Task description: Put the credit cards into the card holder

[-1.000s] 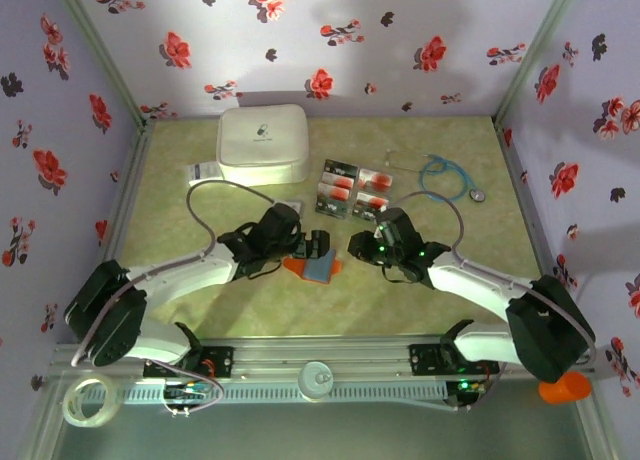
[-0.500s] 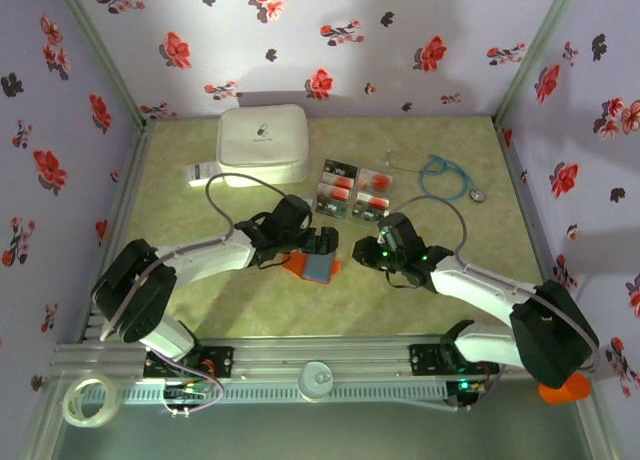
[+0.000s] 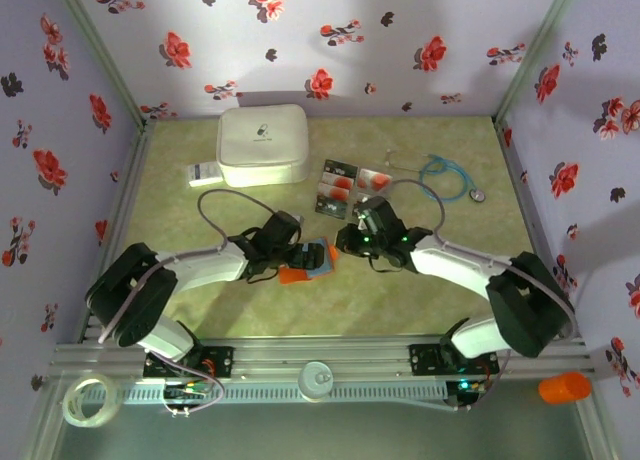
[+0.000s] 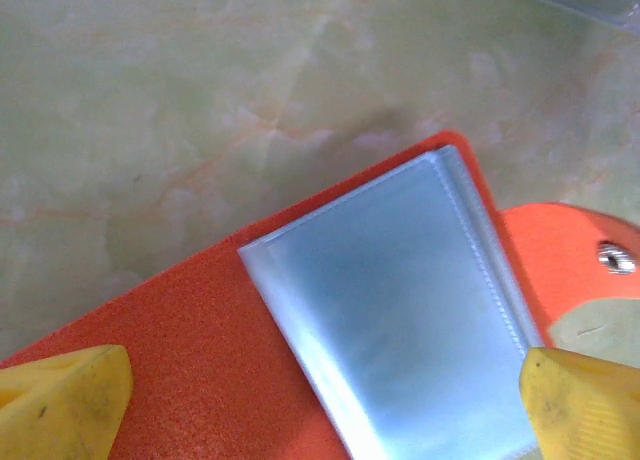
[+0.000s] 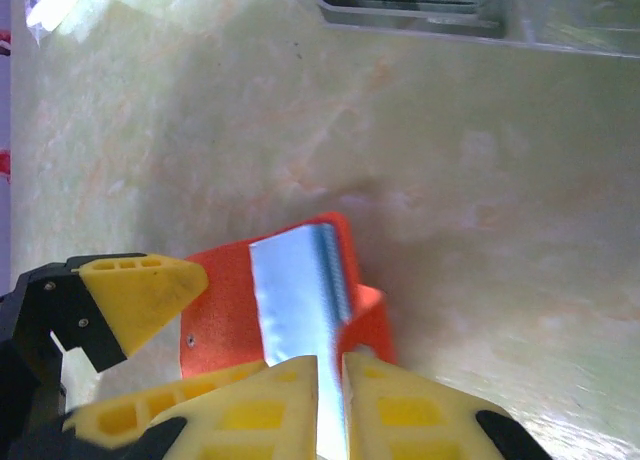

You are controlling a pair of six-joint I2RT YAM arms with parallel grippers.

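The card holder (image 3: 294, 275) lies open on the table, orange-red outside with a bluish-grey sleeve inside (image 4: 400, 310). My left gripper (image 3: 305, 252) hangs low over it, jaws wide open, one yellow fingertip (image 4: 60, 400) at each side of the holder. My right gripper (image 3: 342, 244) has come in from the right. In the right wrist view its jaws (image 5: 330, 400) are almost together above the holder, with the orange cover (image 5: 225, 290) beyond. Several credit cards (image 3: 338, 186) lie in a cluster just behind both grippers.
A big white rounded case (image 3: 262, 143) stands at the back left with a white barcode label (image 3: 203, 172) beside it. A stethoscope (image 3: 450, 175) lies at the back right. A tape roll (image 3: 85, 400) and an orange cylinder (image 3: 565, 388) sit off the table's front corners.
My right gripper has moved left from beside the cards to the card holder, and its jaws have narrowed. The left gripper has shifted slightly toward the front over the holder, still open.
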